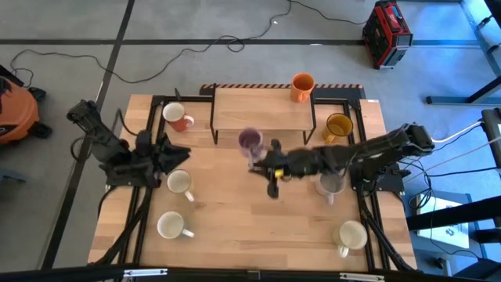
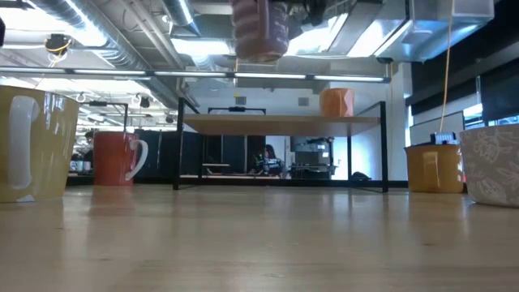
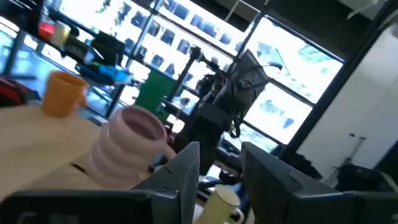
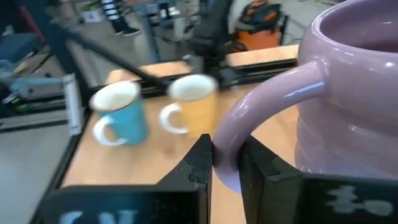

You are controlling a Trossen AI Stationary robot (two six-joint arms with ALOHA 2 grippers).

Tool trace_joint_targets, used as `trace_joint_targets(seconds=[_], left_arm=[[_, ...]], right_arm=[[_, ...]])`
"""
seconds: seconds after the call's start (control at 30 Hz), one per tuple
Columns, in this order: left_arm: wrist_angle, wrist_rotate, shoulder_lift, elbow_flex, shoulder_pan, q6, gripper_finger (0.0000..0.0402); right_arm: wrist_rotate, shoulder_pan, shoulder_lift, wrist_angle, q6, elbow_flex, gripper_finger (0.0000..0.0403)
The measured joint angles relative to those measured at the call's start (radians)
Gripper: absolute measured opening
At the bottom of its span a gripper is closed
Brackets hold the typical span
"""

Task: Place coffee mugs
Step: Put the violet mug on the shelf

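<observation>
Purple mug (image 1: 250, 141) hangs over the table middle in the high view, where the right gripper (image 1: 264, 163) holds it; the left gripper (image 1: 174, 153) waits at the left side. In the low view only the mug's lower part (image 2: 259, 32) shows, cut off above. In the right wrist view, fingers (image 4: 200, 163) pinch its handle. In the left wrist view, that gripper's fingers (image 3: 185, 171) stand slightly apart, holding nothing.
</observation>
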Motion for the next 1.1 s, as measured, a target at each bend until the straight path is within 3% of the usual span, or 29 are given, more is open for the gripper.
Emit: trace_joint_targets(seconds=[0.3, 0.63, 0.9, 1.1], left_arm=[[-0.022, -0.045, -0.051, 0.0, 0.002, 0.078, 0.0114], [-0.023, -0.056, -0.05, 0.0, 0.002, 0.123, 0.0114], [-0.023, -0.118, -0.05, 0.0, 0.002, 0.131, 0.0114], [-0.022, -0.129, -0.05, 0.0, 0.026, 0.131, 0.0114]], right_arm=[[-0.13, -0.266, -0.089, -0.072, -0.054, 0.0, 0.003], [-0.412, -0.537, -0.102, -0.13, -0.129, -0.002, 0.003], [-0.576, -0.649, -0.111, -0.029, -0.144, -0.121, 0.003], [-0.593, -0.677, -0.112, 0.094, -0.132, -0.226, 0.003]])
